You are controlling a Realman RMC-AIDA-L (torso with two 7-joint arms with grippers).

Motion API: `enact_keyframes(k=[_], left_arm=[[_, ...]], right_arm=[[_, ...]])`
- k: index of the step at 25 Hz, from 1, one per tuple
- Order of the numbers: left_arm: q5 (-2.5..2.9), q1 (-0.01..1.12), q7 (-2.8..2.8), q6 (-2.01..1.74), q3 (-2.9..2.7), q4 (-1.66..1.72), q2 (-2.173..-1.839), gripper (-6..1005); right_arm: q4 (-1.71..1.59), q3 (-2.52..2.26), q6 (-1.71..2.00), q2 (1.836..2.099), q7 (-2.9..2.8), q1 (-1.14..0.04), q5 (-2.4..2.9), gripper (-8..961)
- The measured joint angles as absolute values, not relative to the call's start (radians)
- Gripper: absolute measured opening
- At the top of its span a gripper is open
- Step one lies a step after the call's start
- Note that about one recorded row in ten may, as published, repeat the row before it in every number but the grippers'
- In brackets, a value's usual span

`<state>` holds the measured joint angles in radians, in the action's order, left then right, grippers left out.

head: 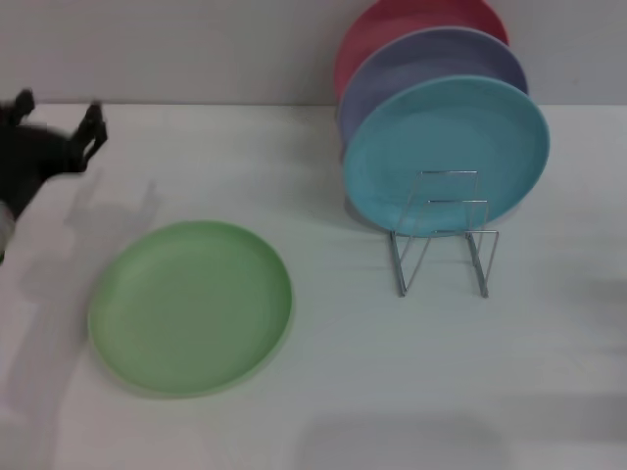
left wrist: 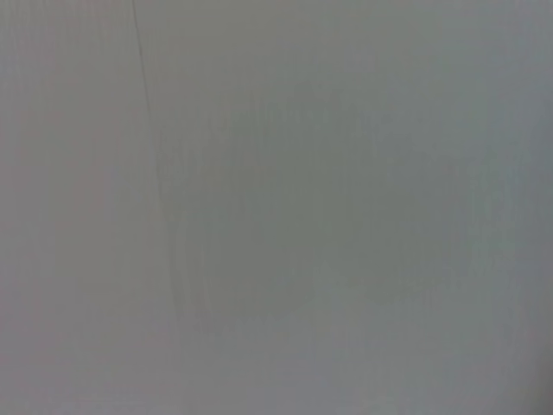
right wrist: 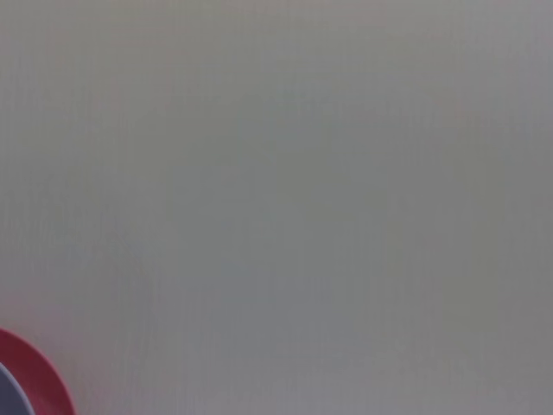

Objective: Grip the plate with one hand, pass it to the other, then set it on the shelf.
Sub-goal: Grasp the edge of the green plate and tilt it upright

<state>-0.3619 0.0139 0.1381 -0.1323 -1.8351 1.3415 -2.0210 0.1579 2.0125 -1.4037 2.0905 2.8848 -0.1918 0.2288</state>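
Note:
The light-green plate (head: pixel 191 305) lies flat on the white table, left of centre in the head view. My left gripper (head: pixel 57 116) hovers at the far left, behind and to the left of the plate and apart from it. Its two black fingers (head: pixel 94 125) are spread, so it is open and holds nothing. The silver wire shelf (head: pixel 443 240) stands to the right, its front loops bare. My right gripper does not show in any view. The left wrist view holds only a blank grey surface.
Three plates stand upright in the rack's rear slots: a turquoise one (head: pixel 446 155) in front, a lavender one (head: pixel 431 61) behind it, and a red one (head: pixel 411 22) at the back. The red plate's rim (right wrist: pixel 34 376) shows in a corner of the right wrist view.

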Motion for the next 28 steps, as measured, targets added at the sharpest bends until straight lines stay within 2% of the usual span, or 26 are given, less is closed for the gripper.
enact_keyframes(k=[1,2,3,4,6,7,10,28], left_arm=[[-0.369,0.018,0.137,0.053,-1.789,1.438,-2.031,761],[-0.369,0.018,0.137,0.053,-1.789,1.438,-2.031,761],[-0.387,0.052,0.14,0.362,-1.712,1.555,-2.05,762],[-0.387,0.052,0.14,0.362,-1.712,1.555,-2.05,762],[-0.411,0.111,0.142,0.619,-1.641,1.603,-2.061,762],[-0.437,0.176,0.143,0.835,-1.591,1.609,-2.062,763],[-0.446,0.223,0.145,0.993,-1.572,1.604,-2.062,764],[-0.385,0.287,0.139,1.141,-1.528,1.477,-2.063,742]], right_arm=[[0.158,2.012,-1.404,2.09,2.885,-0.193,0.229,825],[0.157,2.012,-1.404,2.09,2.885,-0.194,0.23,825],[0.157,2.013,-1.404,2.09,2.885,-0.195,0.23,825],[0.157,2.013,-1.404,2.09,2.885,-0.195,0.23,825],[0.157,2.013,-1.403,2.089,2.884,-0.197,0.231,825],[0.157,2.013,-1.403,2.089,2.884,-0.197,0.231,826],[0.158,2.018,-1.4,2.089,2.884,-0.198,0.229,826],[0.149,2.02,-1.388,2.085,2.884,-0.237,0.233,825]])
